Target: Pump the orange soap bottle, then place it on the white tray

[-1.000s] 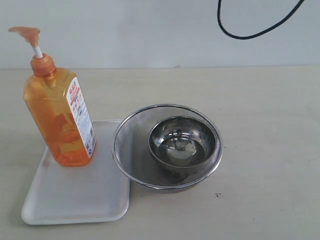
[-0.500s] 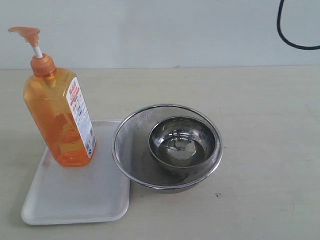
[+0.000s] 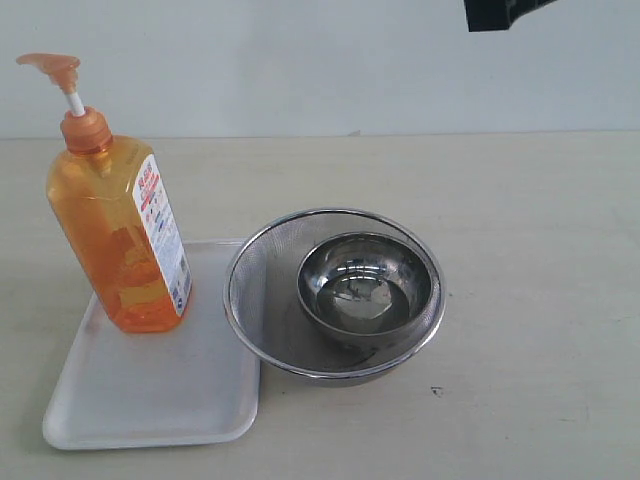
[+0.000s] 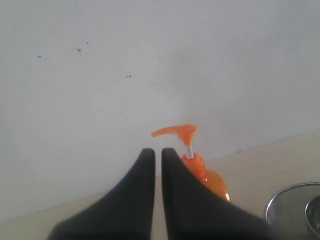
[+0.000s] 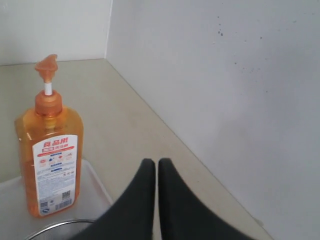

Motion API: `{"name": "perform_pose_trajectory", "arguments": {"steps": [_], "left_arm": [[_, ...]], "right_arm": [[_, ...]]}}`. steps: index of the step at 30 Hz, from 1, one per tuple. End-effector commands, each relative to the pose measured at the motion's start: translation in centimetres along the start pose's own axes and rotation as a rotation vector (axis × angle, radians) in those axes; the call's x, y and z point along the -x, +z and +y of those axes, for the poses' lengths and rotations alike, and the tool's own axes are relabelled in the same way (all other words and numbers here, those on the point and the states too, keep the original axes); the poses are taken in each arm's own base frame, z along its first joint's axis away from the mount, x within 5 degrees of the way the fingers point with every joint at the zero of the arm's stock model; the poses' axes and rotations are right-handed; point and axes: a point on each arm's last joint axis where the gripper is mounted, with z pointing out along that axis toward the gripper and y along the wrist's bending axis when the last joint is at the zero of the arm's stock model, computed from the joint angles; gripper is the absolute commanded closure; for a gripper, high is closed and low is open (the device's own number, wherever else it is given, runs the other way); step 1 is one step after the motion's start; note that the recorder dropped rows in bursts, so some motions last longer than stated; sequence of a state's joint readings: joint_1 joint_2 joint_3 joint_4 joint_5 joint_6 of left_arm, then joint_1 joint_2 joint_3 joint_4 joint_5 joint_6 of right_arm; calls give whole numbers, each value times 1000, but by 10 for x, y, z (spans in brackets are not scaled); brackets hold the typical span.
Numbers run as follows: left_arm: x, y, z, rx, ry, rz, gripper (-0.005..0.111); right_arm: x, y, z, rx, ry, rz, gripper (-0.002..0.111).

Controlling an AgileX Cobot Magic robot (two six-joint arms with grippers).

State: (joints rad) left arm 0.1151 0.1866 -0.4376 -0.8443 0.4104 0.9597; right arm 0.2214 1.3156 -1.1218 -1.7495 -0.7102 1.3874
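Exterior view: the orange soap bottle (image 3: pixel 115 250) stands upright on the white tray (image 3: pixel 150 400), on the tray's far-left part. Its base sits fully inside the rim. The pump head is raised on its white stem, with the spout pointing left. The white-and-red label faces right, toward the strainer.

The tray lies flat on the beige table (image 3: pixel 540 250), at the left of the scene.

1 round mesh strainer (image 3: pixel 262 270) sits just right of the bottle, and its left rim overlaps the tray's right edge. 1 steel bowl (image 3: pixel 320 270) rests inside the strainer, off-centre to the right. Bottle and strainer are close, but I cannot tell whether they touch.

Left gripper (image 4: pixel 157 150): the 2 black fingers are drawn together, with only a thin slit between them and nothing in it. It is up in the air, clear of the bottle, whose pump head shows beyond the fingertips against the white wall (image 3: pixel 300 60).

Right gripper (image 5: pixel 156 161): the 2 fingers are pressed together and hold nothing. It is well apart from the bottle, which shows label-on in its wrist view.

1 dark piece of arm (image 3: pixel 500 12) enters the exterior view at the top right edge, high above the table. Nothing touches the bottle.
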Motion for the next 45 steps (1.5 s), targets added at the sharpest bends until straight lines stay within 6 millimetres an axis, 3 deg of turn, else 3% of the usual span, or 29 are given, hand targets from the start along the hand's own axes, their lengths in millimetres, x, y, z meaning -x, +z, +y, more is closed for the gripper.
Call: {"name": "perform_pose_trajectory", "arguments": {"steps": [1, 31, 36, 42, 45], "left_arm": [[3, -2, -1, -13, -28, -19, 102], [4, -2, -2, -19, -54, -28, 102], [6, -10, -4, -9, -32, -71, 102], [-11, -27, -12, 0, -8, -127, 102], [-23, -22, -12, 2, -28, -97, 102]], "right_arm": [[3, -14, -1, -105, -12, 0, 108], [4, -15, -1, -111, 41, -5, 108], [4, -15, -1, -111, 41, -5, 108], [4, -15, -1, -111, 41, -5, 108], [4, -15, -1, -111, 41, -5, 108]]}}
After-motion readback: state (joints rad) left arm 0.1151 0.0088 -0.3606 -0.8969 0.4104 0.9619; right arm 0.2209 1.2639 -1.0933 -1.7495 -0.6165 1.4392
